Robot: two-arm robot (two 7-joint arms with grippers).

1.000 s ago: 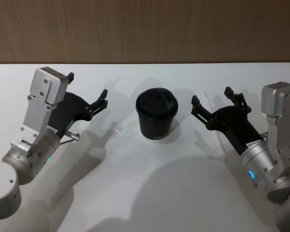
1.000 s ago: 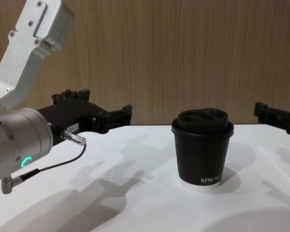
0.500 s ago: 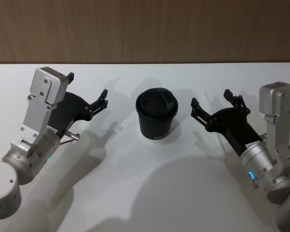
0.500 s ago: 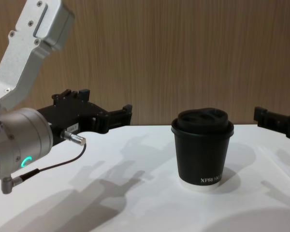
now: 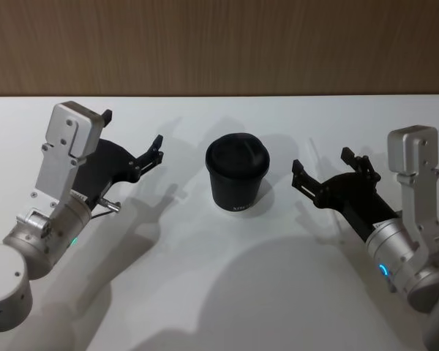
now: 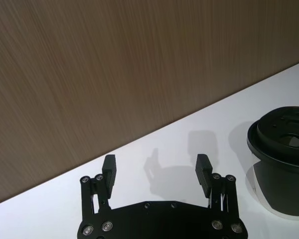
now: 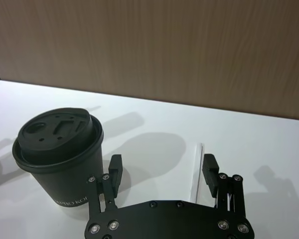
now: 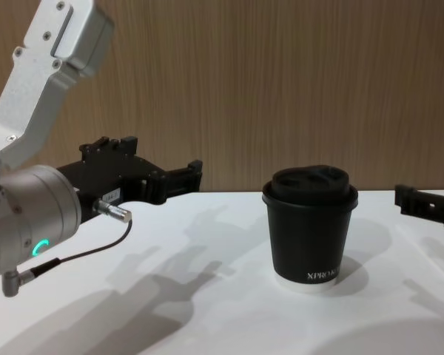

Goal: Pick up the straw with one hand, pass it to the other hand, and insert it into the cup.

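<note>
Head view: cup (image 5: 238, 178) stands upright mid-desk (image 5: 205, 292). Left gripper (image 5: 132, 130) and right gripper (image 5: 322, 162) flank it, both clear of it, fingers spread open and empty.
Left wrist view: fingers open, cup off to one side.
Right wrist view: straw (image 7: 195, 172) lies flat on the desk between the open fingers, close by one of them, near the cup.
Chest view: cup sits between the two grippers.

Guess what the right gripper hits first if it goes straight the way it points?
Probably the straw, lying on the table between the open jaws of the right gripper, near one of them. The cup sits off to the side. Depth is unclear.
</note>
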